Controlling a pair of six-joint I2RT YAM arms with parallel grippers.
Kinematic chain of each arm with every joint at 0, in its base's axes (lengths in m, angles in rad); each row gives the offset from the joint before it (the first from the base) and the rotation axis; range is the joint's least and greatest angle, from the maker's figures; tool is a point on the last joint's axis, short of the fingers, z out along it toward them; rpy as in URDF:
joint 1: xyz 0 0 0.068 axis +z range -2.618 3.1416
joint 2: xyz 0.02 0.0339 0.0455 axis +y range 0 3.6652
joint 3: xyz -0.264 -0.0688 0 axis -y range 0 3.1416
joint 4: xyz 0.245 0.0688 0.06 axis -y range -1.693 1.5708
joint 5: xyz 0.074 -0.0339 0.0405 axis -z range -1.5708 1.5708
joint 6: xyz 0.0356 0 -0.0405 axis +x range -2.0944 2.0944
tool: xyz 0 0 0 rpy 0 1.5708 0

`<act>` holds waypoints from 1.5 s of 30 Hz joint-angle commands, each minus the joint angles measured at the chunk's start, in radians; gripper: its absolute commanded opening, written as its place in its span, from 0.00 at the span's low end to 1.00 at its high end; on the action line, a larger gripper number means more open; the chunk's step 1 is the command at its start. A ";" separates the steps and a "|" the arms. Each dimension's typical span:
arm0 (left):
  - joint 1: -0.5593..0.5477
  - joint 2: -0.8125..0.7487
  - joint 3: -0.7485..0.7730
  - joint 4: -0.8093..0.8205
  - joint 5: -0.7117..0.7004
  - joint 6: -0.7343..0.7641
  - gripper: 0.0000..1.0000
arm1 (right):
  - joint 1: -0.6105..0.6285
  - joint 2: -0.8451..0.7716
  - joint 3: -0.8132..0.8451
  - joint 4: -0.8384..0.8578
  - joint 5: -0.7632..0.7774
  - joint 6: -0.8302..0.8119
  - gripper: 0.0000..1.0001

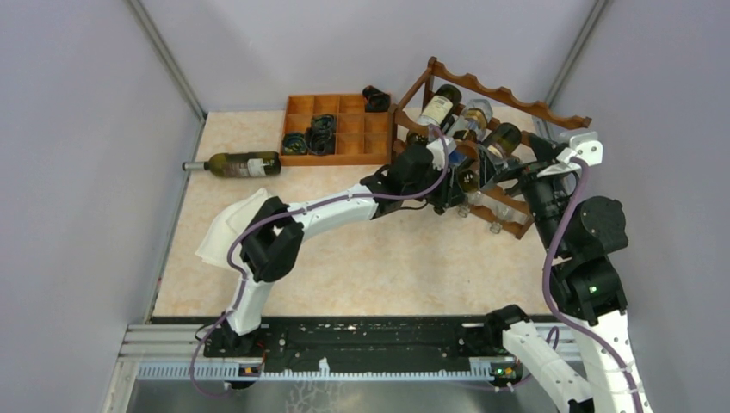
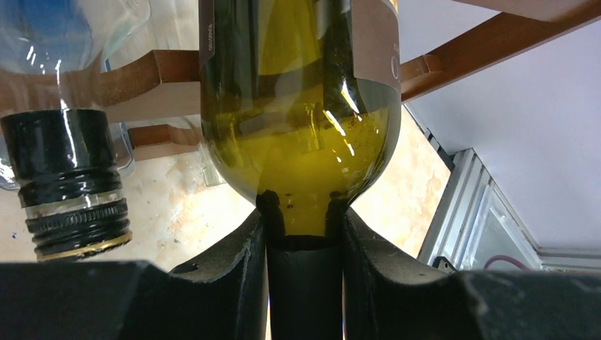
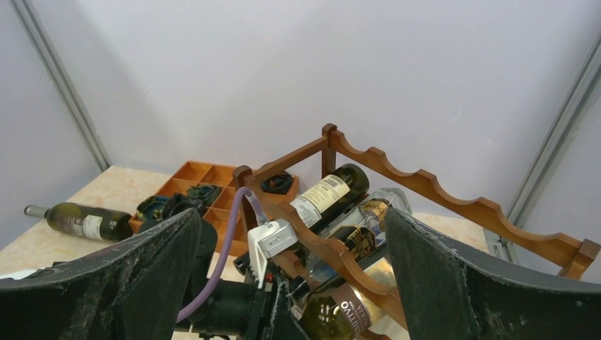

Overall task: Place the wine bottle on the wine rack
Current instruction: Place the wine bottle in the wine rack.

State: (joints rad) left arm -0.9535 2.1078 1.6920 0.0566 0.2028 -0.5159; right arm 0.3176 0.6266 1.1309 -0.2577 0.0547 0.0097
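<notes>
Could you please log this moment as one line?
left gripper shut on wine bottle | bottle at wine rack | right gripper open, empty

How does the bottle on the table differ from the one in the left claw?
The table bottle lies flat beside the tray, untouched; the held bottle is at the wine rack, its neck clamped by the left claw. Both are dark green glass, labelled.

Left pincer (image 2: pixel 303 216) tight, right pincer (image 3: pixel 290 223) wide
</notes>
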 commanded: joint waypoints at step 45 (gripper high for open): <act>-0.007 0.205 0.370 0.008 -0.134 -0.087 0.00 | -0.408 0.514 0.172 -0.207 0.023 0.647 0.98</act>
State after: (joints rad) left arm -0.9691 2.3196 1.9991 -0.0231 0.1287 -0.6132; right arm -0.0620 1.1057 1.2461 -0.4152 0.0734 0.5320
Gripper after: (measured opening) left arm 0.406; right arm 0.983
